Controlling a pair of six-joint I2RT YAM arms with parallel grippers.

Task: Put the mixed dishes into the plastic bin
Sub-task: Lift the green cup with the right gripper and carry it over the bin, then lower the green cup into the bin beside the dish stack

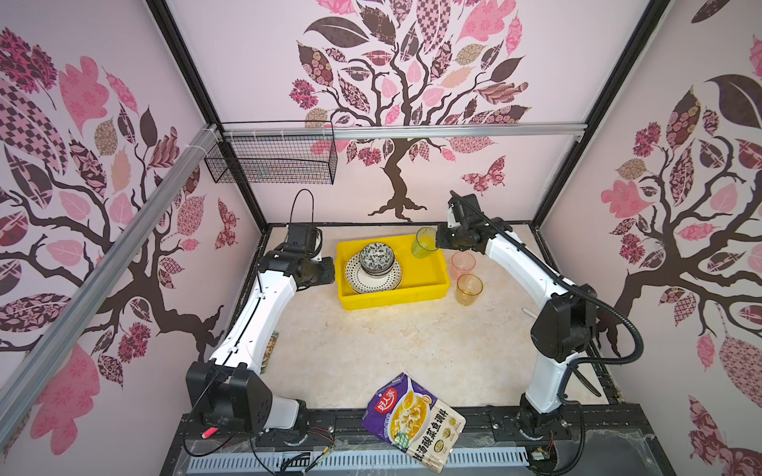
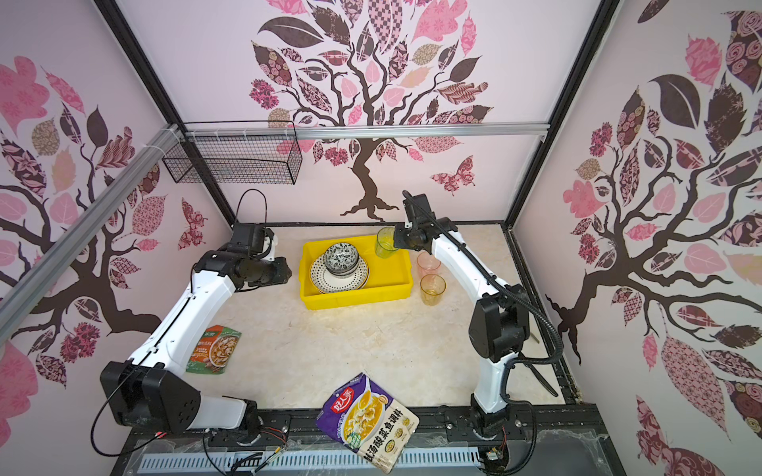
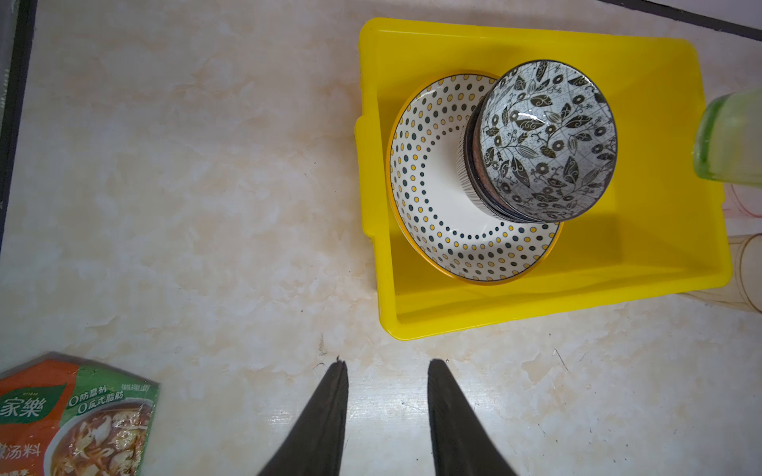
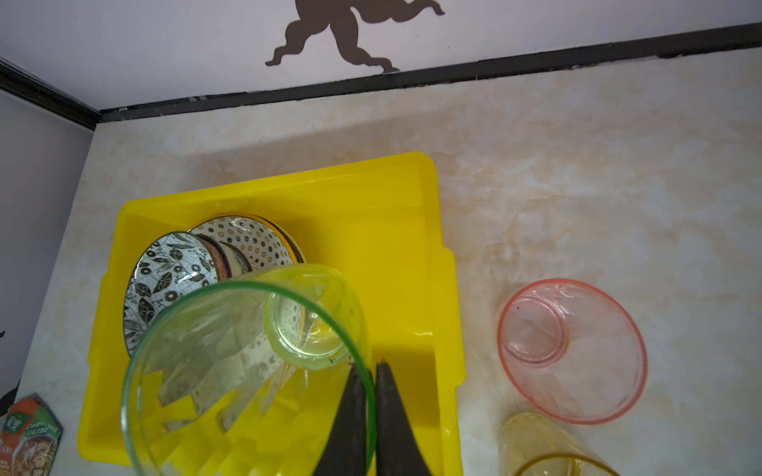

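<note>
Right gripper (image 4: 369, 364) is pinching the rim of the green tumbler (image 1: 424, 243), holding it over the far right corner of the yellow bin (image 1: 391, 303), where stacked bowls (image 1: 376, 257) are sitting on dotted plates (image 1: 354, 276). The pink tumbler (image 1: 462, 263) and amber tumbler (image 1: 469, 289) are standing on the worktop (image 1: 371, 350) just beside the bin's right wall. The left gripper (image 3: 387, 364), narrowly parted and empty, is hovering by its left wall.

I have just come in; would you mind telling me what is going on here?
The right gripper holds the green tumbler by its rim over the yellow bin. Stacked plates and bowls already sit inside. The pink tumbler and amber tumbler stand on the table beside the bin. The left gripper hangs open, empty, at the bin's other side.
</note>
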